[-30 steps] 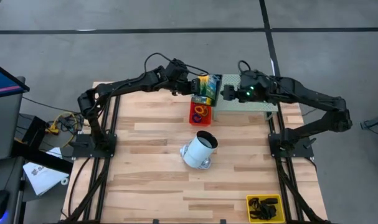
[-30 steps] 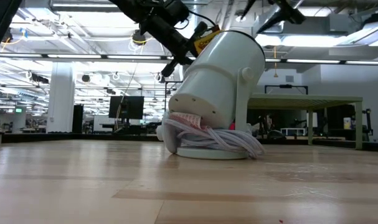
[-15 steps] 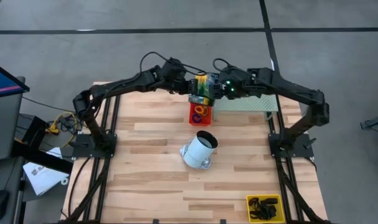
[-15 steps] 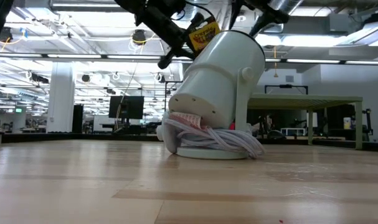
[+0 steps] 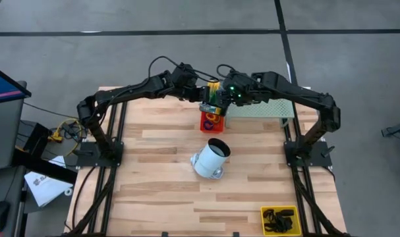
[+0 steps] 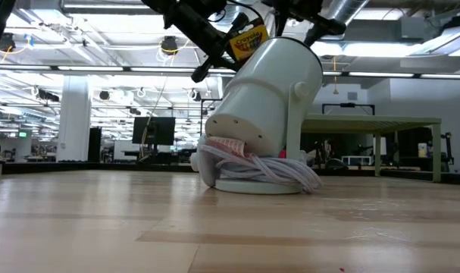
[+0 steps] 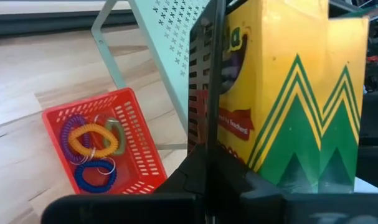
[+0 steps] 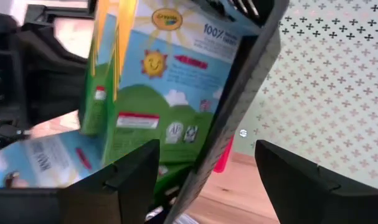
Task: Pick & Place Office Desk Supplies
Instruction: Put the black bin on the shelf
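from above, your left gripper (image 5: pixel 204 93) stays clamped on the wall of the black mesh holder of crayon boxes (image 5: pixel 215 95), held over the red basket (image 5: pixel 210 120) at the table's far edge. your right gripper (image 5: pixel 225 96) has swung in from the pale green shelf (image 5: pixel 262 108) and now sits against the holder, jaws wide.

at table height, the holder (image 6: pixel 248 42) hangs above the white canister (image 6: pixel 264 102).

your left wrist shows coiled rings (image 7: pixel 89 142) in the basket (image 7: pixel 139 149).

your right wrist shows open fingers (image 8: pixel 304 180) flanking the holder (image 8: pixel 154 87), not gripping.
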Motion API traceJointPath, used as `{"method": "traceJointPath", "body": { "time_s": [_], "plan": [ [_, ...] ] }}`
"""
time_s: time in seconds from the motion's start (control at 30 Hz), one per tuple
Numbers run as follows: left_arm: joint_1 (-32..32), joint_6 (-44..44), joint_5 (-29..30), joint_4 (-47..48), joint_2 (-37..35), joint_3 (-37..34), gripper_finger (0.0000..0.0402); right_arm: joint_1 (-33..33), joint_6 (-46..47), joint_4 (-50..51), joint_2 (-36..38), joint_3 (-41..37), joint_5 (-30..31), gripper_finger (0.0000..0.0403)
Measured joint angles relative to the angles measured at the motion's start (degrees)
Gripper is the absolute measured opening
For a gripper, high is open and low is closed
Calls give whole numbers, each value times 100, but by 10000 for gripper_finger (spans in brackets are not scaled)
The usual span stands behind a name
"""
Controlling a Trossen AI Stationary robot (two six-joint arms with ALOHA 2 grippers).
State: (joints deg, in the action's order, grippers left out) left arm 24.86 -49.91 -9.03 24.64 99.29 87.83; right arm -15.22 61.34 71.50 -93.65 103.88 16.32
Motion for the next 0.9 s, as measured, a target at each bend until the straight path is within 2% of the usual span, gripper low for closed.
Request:
{"method": "traceJointPath", "body": {
  "time_s": [0.13,0.23,0.57,0.83,0.9],
  "plan": [
    [-17,-9,1,-1,0,0,0,-9,-2,26,-50,0,-28,256],
    [-17,-18,1,-2,0,-1,0,-11,-1,28,-46,0,-28,235],
    [-46,-130,1,-118,0,-2,0,-28,-219,-40,-46,0,-103,89],
    [-63,-174,23,-163,0,-2,2,-103,-296,-49,-46,-2,-89,15],
    [-63,-173,20,-163,0,-2,3,-103,-340,-56,-46,-2,-78,9]
  ]
}}
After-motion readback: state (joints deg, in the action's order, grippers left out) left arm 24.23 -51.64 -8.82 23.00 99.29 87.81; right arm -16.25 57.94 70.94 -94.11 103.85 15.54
